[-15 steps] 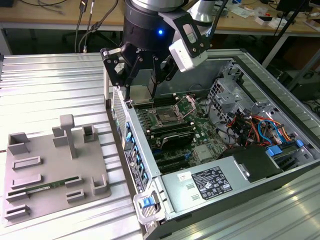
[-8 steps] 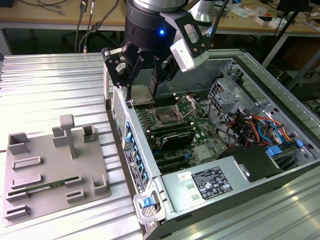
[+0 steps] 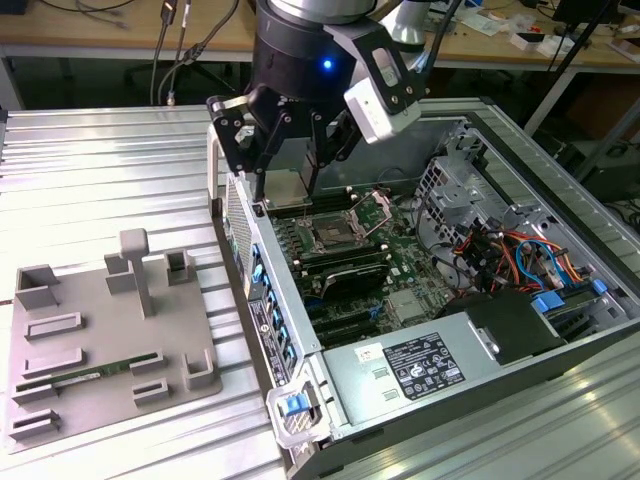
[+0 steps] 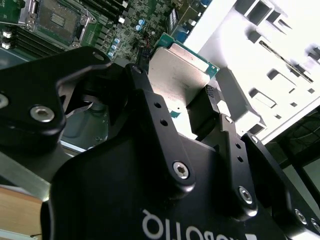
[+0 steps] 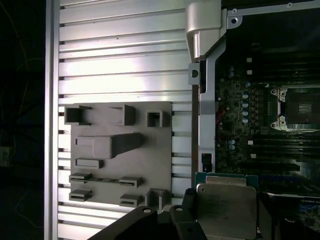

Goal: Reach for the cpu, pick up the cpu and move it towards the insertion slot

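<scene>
Your claw [image 3: 285, 190] is closed on the cpu [image 3: 290, 187], one black finger [image 4: 207, 107] pressed on each of two opposite edges, and the chip hangs flat and level with its pale metal face toward the wrist. In the exterior view it rides above the far-left corner of the open computer case [image 3: 300, 340], not yet over the board's middle. The insertion slot [image 3: 330, 237] lies just below the claw and a little toward the exterior view's right, its metal frame open and its dark centre bare. The chip is square, so it has no long axis.

Black memory slots [image 3: 345, 272] flank the socket on the green motherboard [image 3: 400, 265]. Outside the case, a grey fixture plate [image 3: 110, 330] sits on the ribbed metal worktop [image 3: 100, 180].
</scene>
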`<state>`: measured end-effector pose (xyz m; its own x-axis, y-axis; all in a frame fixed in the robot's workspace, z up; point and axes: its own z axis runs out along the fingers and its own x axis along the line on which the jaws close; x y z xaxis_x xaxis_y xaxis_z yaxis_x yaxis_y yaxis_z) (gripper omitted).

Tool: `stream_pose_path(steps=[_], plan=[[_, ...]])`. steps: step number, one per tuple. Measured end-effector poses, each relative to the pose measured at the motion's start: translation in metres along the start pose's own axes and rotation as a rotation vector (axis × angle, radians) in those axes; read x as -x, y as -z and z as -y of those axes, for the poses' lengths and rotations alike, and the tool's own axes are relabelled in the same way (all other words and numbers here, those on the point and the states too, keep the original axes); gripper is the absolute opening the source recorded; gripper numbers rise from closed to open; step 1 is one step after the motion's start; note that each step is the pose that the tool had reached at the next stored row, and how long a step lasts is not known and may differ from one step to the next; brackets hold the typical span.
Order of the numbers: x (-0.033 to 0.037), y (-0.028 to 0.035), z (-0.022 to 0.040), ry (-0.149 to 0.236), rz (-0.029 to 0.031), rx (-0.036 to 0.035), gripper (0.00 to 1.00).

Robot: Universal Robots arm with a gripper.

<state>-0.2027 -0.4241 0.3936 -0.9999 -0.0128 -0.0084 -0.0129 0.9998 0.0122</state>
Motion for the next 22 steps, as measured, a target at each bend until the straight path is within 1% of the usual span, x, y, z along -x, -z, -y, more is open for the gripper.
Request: stream_pose_path(steps=[22], plan=[[0.006, 0.0, 0.0, 0.0, -0.0001, 0.0, 0.55]])
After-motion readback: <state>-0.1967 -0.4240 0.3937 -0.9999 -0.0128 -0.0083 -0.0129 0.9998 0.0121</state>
